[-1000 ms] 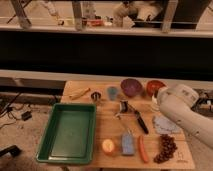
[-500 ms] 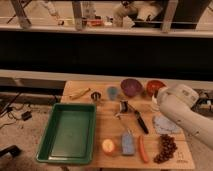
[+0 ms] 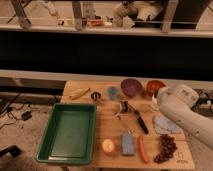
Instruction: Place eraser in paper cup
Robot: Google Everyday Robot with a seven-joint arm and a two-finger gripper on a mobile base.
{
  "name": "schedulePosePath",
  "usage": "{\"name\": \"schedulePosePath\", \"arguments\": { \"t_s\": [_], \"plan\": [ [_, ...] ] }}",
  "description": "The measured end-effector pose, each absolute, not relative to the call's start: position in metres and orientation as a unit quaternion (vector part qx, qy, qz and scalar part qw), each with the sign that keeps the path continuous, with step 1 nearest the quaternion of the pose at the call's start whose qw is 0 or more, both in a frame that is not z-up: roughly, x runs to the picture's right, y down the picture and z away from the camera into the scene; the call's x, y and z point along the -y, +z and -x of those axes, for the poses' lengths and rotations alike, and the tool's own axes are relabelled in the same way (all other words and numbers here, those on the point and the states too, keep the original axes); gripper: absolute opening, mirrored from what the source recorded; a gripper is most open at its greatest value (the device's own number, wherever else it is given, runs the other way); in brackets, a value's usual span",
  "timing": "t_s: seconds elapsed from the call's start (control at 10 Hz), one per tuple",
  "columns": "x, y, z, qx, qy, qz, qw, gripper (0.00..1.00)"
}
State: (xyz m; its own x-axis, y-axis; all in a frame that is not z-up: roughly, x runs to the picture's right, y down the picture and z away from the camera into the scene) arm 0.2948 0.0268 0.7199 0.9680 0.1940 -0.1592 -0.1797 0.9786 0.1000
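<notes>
You've got the green tray (image 3: 74, 105) on the worktop's (image 3: 106, 122) left, and the eraser (image 3: 127, 145) lying flat at the front, just right of the orange fruit (image 3: 108, 146). The hand (image 3: 159, 100) is at the white arm's (image 3: 182, 102) tip, right rear beside the red bowl (image 3: 155, 86). You can't tell its state, and the arm hides the paper cup.

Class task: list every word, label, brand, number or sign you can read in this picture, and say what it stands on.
None can be read.
Small mark at the table's front right corner: too blurred to read.
The gripper, at the white arm's end over the table's right side, bears no visible lettering.
</notes>
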Motion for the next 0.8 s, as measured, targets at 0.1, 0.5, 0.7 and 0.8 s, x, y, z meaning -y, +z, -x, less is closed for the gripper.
{"name": "schedulePosePath", "arguments": {
  "t_s": [0.1,0.5,0.7,0.8],
  "plan": [
    [-0.0268,0.7199,-0.2949,-0.084,0.095,-0.042,0.991,0.06],
    [-0.0269,0.7199,-0.2950,-0.085,0.095,-0.042,0.991,0.06],
    [-0.0267,0.7197,-0.2949,-0.084,0.096,-0.042,0.991,0.06],
    [-0.0267,0.7197,-0.2951,-0.084,0.099,-0.040,0.991,0.06]
  ]
}}
